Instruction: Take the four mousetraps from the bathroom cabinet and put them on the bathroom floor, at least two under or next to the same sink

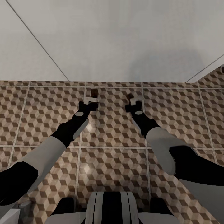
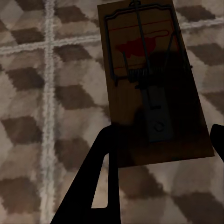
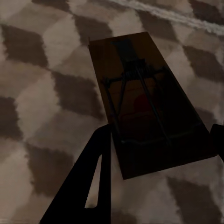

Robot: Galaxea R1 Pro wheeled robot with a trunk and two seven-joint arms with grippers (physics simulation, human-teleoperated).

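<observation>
Both arms reach forward over the bathroom floor (image 1: 112,137), tiled in a brown, beige and white cube pattern. My left gripper (image 1: 92,95) is shut on a mousetrap (image 1: 93,92), a small brown board sticking out past its fingers. In the left wrist view the mousetrap (image 2: 149,84) shows its dark wire, spring and red mark, its near end pinched between the two dark fingers (image 2: 100,186) of the left gripper (image 2: 163,135). My right gripper (image 1: 131,97) is shut on a second, shadowed mousetrap (image 3: 149,102), held just above the tiles by the right gripper (image 3: 161,135).
A plain white wall (image 1: 109,40) stands just beyond both grippers and meets the floor a short way ahead. The wall steps back at a corner (image 1: 205,68) on the right. A white object (image 1: 11,214) sits at the lower left beside my trunk (image 1: 109,208).
</observation>
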